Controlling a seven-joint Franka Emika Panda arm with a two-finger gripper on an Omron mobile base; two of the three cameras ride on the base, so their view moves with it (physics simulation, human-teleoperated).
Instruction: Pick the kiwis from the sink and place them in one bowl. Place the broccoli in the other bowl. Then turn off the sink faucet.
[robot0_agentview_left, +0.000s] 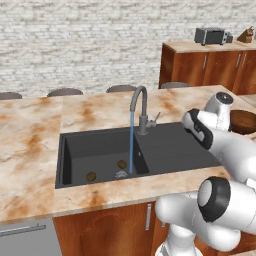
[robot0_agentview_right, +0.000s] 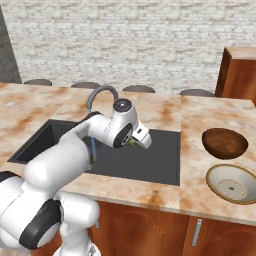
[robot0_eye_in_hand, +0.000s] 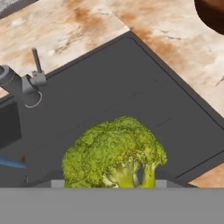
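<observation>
hand (robot0_agentview_right: 136, 142) – clamped on the broccoli (robot0_eye_in_hand: 114, 153), raised over the drainboard of the sink (robot0_eye_in_hand: 131, 87) | target – the other bowl (robot0_agentview_right: 224, 142) on the bench, just beside the sink's right edge | kiwis (robot0_agentview_left: 91, 176) wait in the basin.

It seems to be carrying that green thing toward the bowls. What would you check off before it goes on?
1. Broccoli held by the gripper: ok.
2. Broccoli lifted above the sink drainboard: ok.
3. Dark wooden bowl empty: ok.
4. Cream bowl kept free for fruit: ok.
5. Kiwis out of the basin: not ok, both remain there.
6. Faucet off: not ok, water runs.
</observation>
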